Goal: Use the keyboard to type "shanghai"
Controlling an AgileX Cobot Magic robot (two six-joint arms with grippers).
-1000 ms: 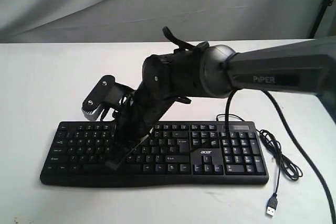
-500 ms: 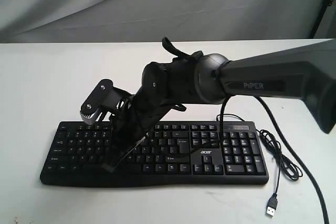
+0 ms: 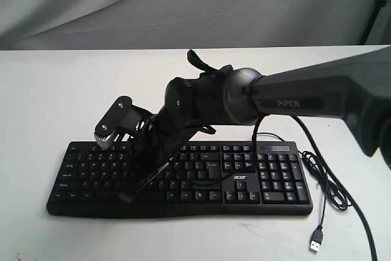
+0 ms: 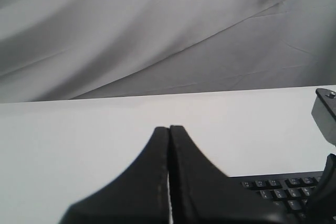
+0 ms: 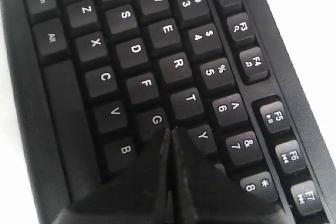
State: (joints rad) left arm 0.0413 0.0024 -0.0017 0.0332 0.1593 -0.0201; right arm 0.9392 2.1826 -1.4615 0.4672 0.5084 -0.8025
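Observation:
The black keyboard (image 3: 269, 178) with white legends lies across the middle of the table. The right arm reaches across to its left half. My right gripper (image 3: 127, 195) is shut and empty, angled down over the letter keys. In the right wrist view the keyboard (image 5: 136, 51) fills the frame, and the right gripper (image 5: 169, 129) has its closed tips between the G and Y keys, hiding the key beneath. Whether they touch a key cannot be told. My left gripper (image 4: 169, 128) is shut and empty over bare table, with a corner of the keyboard (image 4: 283, 190) beside it.
The keyboard's black cable (image 3: 327, 181) coils on the table to the right, ending in a loose USB plug (image 3: 316, 242). A grey cloth backdrop (image 3: 122, 4) hangs behind the white table (image 3: 49, 90). The right arm's dark link (image 3: 317, 93) spans the right side.
The right arm has shifted slightly left and down, carrying the shut right gripper's tips a little further left over the keys. The keyboard has not moved.

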